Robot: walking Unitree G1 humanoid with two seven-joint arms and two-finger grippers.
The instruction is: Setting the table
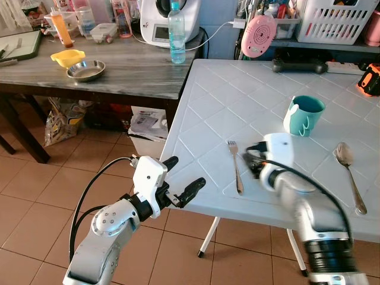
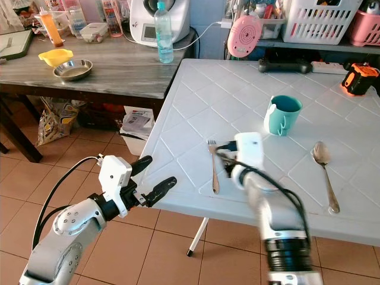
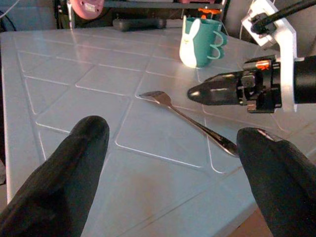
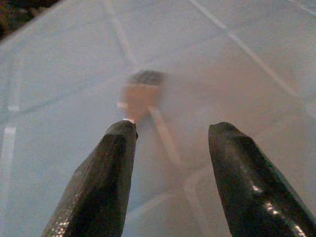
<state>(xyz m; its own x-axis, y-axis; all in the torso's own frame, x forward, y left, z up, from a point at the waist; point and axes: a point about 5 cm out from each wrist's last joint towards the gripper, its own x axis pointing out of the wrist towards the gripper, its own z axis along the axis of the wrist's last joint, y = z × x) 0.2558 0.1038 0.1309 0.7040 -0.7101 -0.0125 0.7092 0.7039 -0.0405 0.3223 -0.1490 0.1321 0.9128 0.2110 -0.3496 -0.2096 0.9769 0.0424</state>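
I am looking down at a white plastic table with a raised diamond grid [image 1: 225, 95], and beside it on my left stands a grey wood-grain counter [image 1: 119, 68] crowded with kitchen things. My left gripper [image 1: 184, 178] hangs over the near left corner of the white table, with its two black fingers spread wide and nothing between them. My right gripper [image 3: 212, 93] is low over the tabletop just beside the fork, its fingers parted in the wrist view and empty.

A teal mug with a white rabbit on its side [image 1: 303, 116] stands upright toward the middle of the table. A long silver spoon [image 1: 349, 172] lies flat near the right edge, bowl away from me. The silver metal fork [image 1: 236, 166] lies flat near the front edge, tines pointing away, between my two grippers.
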